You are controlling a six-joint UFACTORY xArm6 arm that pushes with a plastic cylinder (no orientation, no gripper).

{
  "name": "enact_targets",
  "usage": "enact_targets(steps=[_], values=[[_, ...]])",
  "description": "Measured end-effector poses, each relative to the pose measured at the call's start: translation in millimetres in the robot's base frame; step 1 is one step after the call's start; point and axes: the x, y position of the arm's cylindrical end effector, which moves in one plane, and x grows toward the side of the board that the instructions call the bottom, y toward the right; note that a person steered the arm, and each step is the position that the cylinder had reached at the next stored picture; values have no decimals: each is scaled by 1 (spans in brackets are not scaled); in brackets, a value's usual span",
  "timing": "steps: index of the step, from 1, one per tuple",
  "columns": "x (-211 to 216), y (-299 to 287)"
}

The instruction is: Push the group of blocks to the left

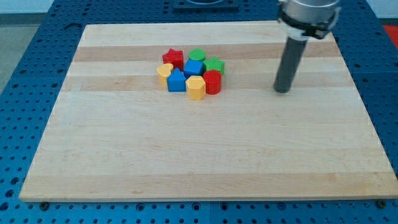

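A tight group of blocks sits on the wooden board (205, 155), left of centre near the view's top. It holds a red star (173, 58), a green cylinder (197, 55), a green star (214, 65), a blue cube (193, 68), a yellow block (164, 73), a blue triangular block (176, 81), a yellow hexagon (196, 87) and a red cylinder (212, 81). My tip (283, 90) rests on the board to the right of the group, well apart from the red cylinder.
The board lies on a blue perforated table (37, 50). The arm's grey mount (309, 15) hangs above the rod at the view's top right.
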Motion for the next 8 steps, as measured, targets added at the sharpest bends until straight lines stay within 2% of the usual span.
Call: enact_targets(steps=[3,6,8], values=[[-3,-104],[-42,-190],[-62,-213]])
